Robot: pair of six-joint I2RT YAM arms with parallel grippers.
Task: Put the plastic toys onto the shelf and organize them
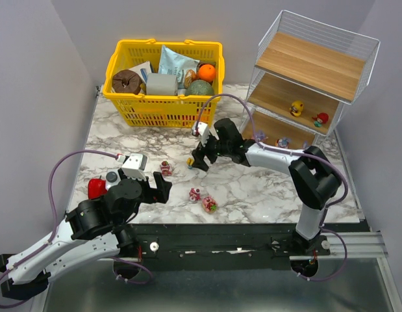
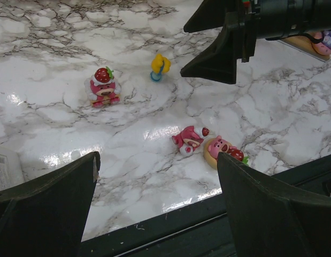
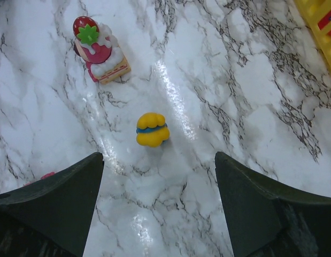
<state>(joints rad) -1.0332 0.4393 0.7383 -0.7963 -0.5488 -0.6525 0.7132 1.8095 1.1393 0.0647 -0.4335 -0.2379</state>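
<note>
The right fingers [image 3: 53, 203] are hanging wide apart over the yellow toy [image 3: 152, 129], which is sitting mid-way across the bench [image 1: 265, 188], just ahead of them and in line with the gap. The left fingers [image 2: 47, 198], also wide, are hovering farther off by the near edge, holding nothing.

Yellow toy [image 3: 152, 129] on the counter [image 1: 265, 192], pink strawberry toy [image 3: 98, 48] nearby. Two pink toys [image 2: 191, 140] tipped over. Yellow duck [image 1: 296, 108] and red toy [image 1: 321, 119] on the shelf [image 1: 311, 62].
</note>
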